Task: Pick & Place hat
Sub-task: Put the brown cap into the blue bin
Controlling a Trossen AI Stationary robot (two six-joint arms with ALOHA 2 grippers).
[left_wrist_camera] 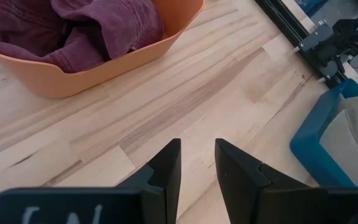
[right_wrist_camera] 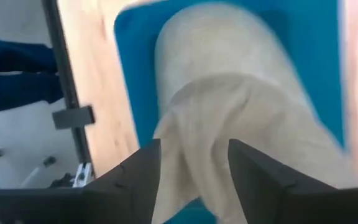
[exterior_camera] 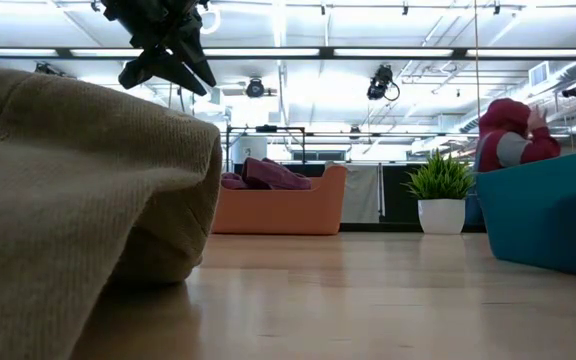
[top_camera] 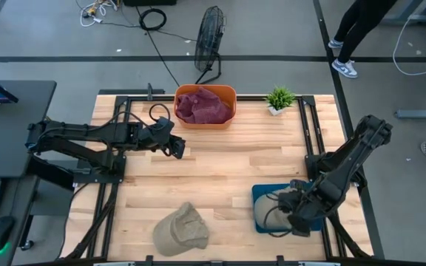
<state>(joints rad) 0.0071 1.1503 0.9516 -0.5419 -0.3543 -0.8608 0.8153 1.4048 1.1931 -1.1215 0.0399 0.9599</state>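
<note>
A beige hat [top_camera: 182, 229] lies on the table near its front edge and fills the left of the low view [exterior_camera: 68, 180]. A second beige hat [top_camera: 271, 210] lies in the blue bin [top_camera: 261, 193] at the front right. My right gripper [top_camera: 288, 216] is well above that bin, opening, with this hat [right_wrist_camera: 229, 62] beneath its fingers. My left gripper [top_camera: 177, 148] hangs above the table's far left part, narrowly open and empty [left_wrist_camera: 197, 146], in front of the orange basket [top_camera: 205, 106]. My right gripper has nothing between its two fingers, coming from above at a slant. The hat lies on the blue bin's floor [right_wrist_camera: 135, 37].
The orange basket holds maroon cloth [left_wrist_camera: 92, 31] at the far edge. A small potted plant [top_camera: 279, 98] stands at the far right. Black rails run along both table sides. A person stands beyond the table's far right [top_camera: 353, 37]. Bare wood lies in the table's middle.
</note>
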